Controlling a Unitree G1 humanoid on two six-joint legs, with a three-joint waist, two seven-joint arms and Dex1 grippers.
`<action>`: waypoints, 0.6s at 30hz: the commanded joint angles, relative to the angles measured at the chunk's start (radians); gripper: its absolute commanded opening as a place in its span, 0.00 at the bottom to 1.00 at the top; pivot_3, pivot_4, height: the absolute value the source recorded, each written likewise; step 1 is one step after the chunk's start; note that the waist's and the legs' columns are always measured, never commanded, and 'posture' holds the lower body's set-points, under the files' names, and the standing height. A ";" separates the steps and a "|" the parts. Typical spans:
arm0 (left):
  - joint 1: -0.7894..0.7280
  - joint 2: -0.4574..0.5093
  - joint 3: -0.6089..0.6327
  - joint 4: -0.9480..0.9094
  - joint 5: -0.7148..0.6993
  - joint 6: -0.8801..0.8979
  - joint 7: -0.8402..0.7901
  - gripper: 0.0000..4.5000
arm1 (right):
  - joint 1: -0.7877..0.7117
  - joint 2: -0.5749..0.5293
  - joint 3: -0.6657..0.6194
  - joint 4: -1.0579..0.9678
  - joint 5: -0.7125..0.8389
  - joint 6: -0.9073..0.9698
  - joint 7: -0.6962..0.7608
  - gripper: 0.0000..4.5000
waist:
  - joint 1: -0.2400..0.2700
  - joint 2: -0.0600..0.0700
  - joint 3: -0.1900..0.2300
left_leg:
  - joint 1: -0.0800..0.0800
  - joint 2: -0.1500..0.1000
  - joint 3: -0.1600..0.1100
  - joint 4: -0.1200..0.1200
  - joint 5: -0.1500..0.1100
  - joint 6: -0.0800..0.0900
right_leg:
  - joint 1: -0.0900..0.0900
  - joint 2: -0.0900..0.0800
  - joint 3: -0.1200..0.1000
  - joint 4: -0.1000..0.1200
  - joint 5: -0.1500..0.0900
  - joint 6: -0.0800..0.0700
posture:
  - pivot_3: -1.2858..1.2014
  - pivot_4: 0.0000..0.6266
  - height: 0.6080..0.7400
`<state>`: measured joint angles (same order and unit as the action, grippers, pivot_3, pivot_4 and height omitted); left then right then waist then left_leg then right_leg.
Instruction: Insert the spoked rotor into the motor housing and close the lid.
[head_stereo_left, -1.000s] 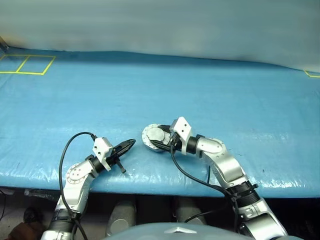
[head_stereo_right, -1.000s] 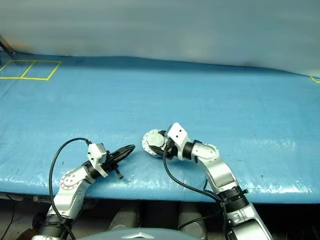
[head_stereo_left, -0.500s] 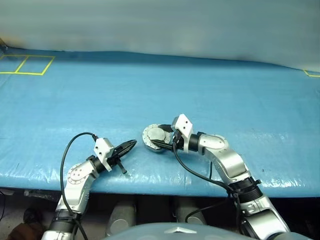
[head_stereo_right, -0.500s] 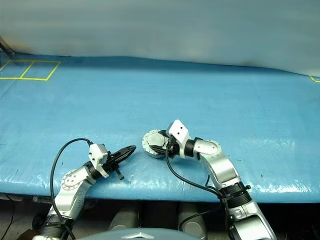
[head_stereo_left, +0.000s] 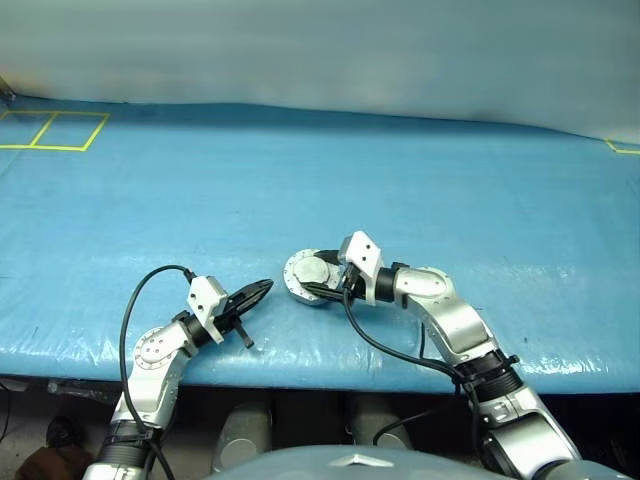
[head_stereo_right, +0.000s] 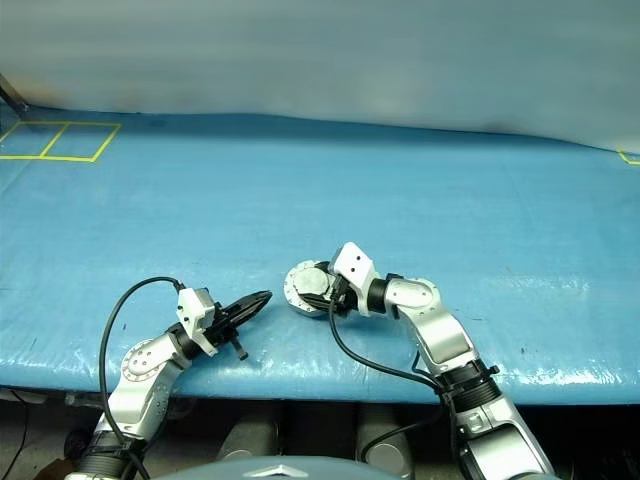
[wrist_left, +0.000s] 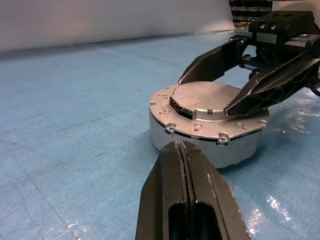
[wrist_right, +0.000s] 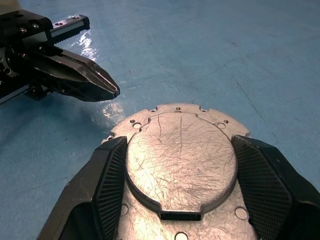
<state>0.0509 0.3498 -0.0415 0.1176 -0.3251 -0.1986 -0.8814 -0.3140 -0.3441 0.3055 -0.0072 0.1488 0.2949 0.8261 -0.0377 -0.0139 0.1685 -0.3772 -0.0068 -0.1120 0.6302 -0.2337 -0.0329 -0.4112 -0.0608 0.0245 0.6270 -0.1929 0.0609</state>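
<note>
From the head camera I see the housing (head_stereo_left: 308, 277) sitting on the blue sheet (head_stereo_left: 320, 180) near its front edge, lid (head_stereo_left: 317, 271) down flat on top. My right gripper (head_stereo_left: 318, 284) reaches in from the right, its jaws spread to either side of the can. My left gripper (head_stereo_left: 262, 288) sits apart to the left, jaws pressed together and empty, pointing at the housing. Yellow tape squares (head_stereo_left: 52, 129) mark the far left corner of the sheet, another bit of yellow tape (head_stereo_left: 624, 148) shows at the far right, and a pale wall (head_stereo_left: 320, 50) runs behind. From the left wrist, my shut fingers (wrist_left: 186, 200) point straight at the housing (wrist_left: 205, 140), which stands just ahead without touching them. The lid (wrist_left: 202, 102) lies plain side up, with small screw tabs around its rim. The right gripper (wrist_left: 220, 85) straddles it from the far side, one finger along each flank of the raised disc. From the right wrist, the lid (wrist_right: 181, 157) sits between my two spread fingers (wrist_right: 107, 180), its scratched grey face up and a small notch at the near edge. I cannot tell whether the pads touch the metal or only flank it. The left gripper (wrist_right: 114, 91) waits beyond, closed, over glossy blue sheet (wrist_right: 210, 45).
</note>
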 joint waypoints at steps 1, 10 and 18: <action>-0.003 -0.001 -0.001 -0.046 -0.006 0.010 0.004 0.00 | -0.001 -0.009 0.020 0.021 -0.037 -0.009 -0.007 0.66 | 0.000 0.000 0.000 | 0.000 0.000 0.000 0.000 0.000 0.000 | 0.000 0.000 0.000 0.000 0.000 0.000 | 0.52 0.24 1.00; -0.019 -0.026 -0.001 -0.086 -0.041 0.079 0.009 0.00 | 0.001 0.001 0.006 0.055 -0.027 0.032 -0.019 0.66 | 0.000 0.000 -0.001 | 0.001 0.000 0.000 0.001 0.000 0.000 | 0.001 0.000 0.000 0.000 0.000 0.000 | 0.52 0.24 1.00; -0.030 -0.043 -0.018 -0.129 -0.050 0.162 0.029 0.00 | 0.005 -0.006 0.028 0.059 -0.055 0.045 -0.021 0.66 | 0.000 0.000 -0.004 | 0.001 0.000 0.000 0.001 0.000 0.000 | 0.002 0.000 0.000 0.001 0.000 0.000 | 0.52 0.24 1.00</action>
<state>0.0291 0.3129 -0.0524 0.0368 -0.3623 -0.0491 -0.8553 -0.3247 -0.3414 0.3136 0.0108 0.1278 0.3077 0.8202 -0.0377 -0.0138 0.1650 -0.3760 -0.0068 -0.1121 0.6314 -0.2334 -0.0331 -0.4096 -0.0607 0.0244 0.6276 -0.1928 0.0610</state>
